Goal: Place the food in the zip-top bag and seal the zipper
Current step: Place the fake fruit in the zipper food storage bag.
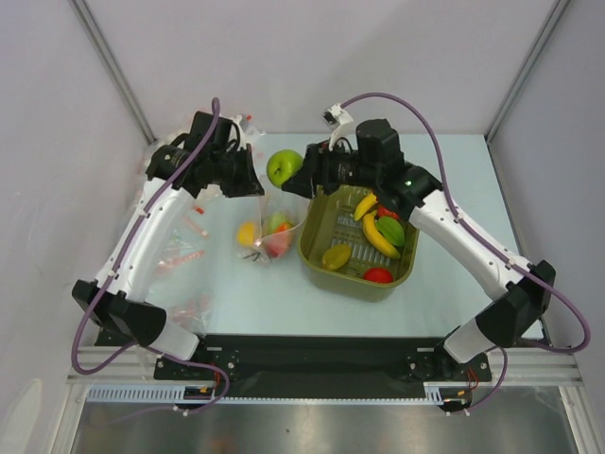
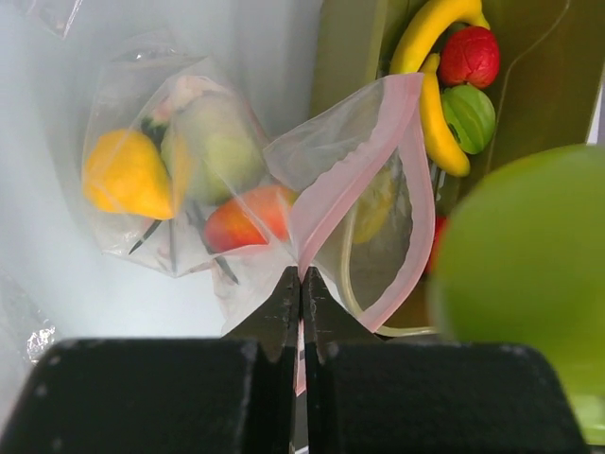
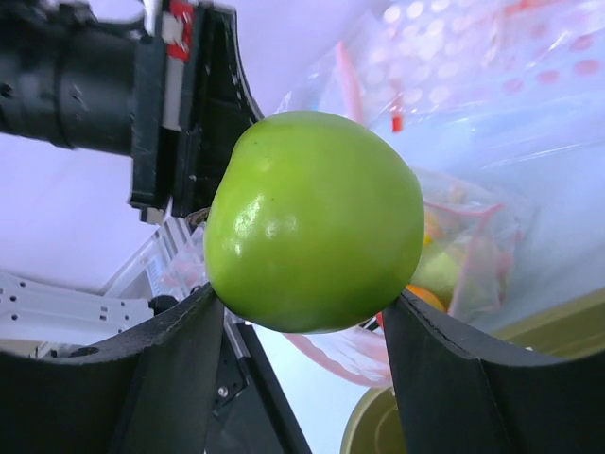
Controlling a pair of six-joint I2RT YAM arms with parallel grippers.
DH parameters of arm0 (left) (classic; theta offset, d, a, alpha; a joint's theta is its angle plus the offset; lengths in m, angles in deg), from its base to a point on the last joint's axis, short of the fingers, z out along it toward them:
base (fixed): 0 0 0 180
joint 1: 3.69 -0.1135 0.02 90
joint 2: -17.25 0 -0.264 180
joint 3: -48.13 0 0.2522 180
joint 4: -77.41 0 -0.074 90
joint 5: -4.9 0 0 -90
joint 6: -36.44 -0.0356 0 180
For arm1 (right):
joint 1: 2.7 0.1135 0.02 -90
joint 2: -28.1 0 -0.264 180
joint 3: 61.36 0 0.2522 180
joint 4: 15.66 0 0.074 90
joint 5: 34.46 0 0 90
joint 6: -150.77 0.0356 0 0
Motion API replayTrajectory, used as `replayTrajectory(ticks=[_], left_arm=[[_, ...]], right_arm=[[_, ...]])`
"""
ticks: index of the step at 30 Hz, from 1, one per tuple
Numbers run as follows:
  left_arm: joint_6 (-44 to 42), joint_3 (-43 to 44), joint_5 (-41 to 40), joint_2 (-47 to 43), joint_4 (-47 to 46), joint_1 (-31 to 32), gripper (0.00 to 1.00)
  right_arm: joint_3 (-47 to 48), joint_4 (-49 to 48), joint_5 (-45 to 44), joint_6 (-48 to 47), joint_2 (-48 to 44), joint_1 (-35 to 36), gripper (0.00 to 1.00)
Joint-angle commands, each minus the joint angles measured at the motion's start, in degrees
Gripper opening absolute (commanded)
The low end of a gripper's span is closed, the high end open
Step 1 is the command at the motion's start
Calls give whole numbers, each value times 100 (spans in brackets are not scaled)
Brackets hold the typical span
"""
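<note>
Left claw (image 2: pixel 302 281) is clamped shut on the rim of the bag (image 2: pixel 180 189), right at the pink zipper (image 2: pixel 418 180). We read that as holding the mouth up and open for loading. The strip loops wide in the left wrist view, so nothing is sealed. The bag hangs from that pinch, between the left arm and the green tub (image 1: pixel 317 253).

Right claw (image 3: pixel 302 301) grips the apple (image 3: pixel 317 222) between both fingers, up in the air close beside the left claw and near the bag mouth. Our guess is that it's staged for the drop.

The bag already holds a yellow piece (image 2: pixel 128 175), a pale green one and an orange-red one. In the tub are the bananas (image 1: pixel 376 232), a tomato (image 1: pixel 378 275), a lemon (image 1: pixel 336 256), and a red and a green piece by the bananas.

Unclear:
- We can't name the pieces in the bag, because the crinkled film blurs them.
- The apple fills the right wrist view and hides the opening under it. In the left wrist view it's a blurred green blob cut off at the right edge.
- From the top the arms cover the bag rim, so we can't tell if the apple sits square over the mouth or off to one side.
- We can't confirm that the bag bottom rests on the worktop (image 1: pixel 454 170).
</note>
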Motion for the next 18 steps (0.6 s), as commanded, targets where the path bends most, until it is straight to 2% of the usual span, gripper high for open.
replayTrajectory(ticks=[1,4,7,10,11,12,14,18], left_arm=[[149,456,169,-246,-89,-14,0],[149,720,177,-158,34,-5,0],[131,1018,151,-53,166,4,0],[114,1344,151,79,333,4,0],[114,1431,142,123,368,4,0],[96,1598,134,141,456,4,0],[78,1739,116,246,526,4,0],[61,1942,125,343,615,4,0]], right_arm=[[403,-62,127,-241,135,247,40],[281,-35,22,-267,162,345,41],[158,-9,-40,-285,126,362,46],[105,70,-101,-320,118,353,70],[105,79,-102,-346,118,353,83],[105,114,-128,-346,135,353,89],[122,185,-128,-338,170,353,94],[122,246,-259,-381,135,353,96]])
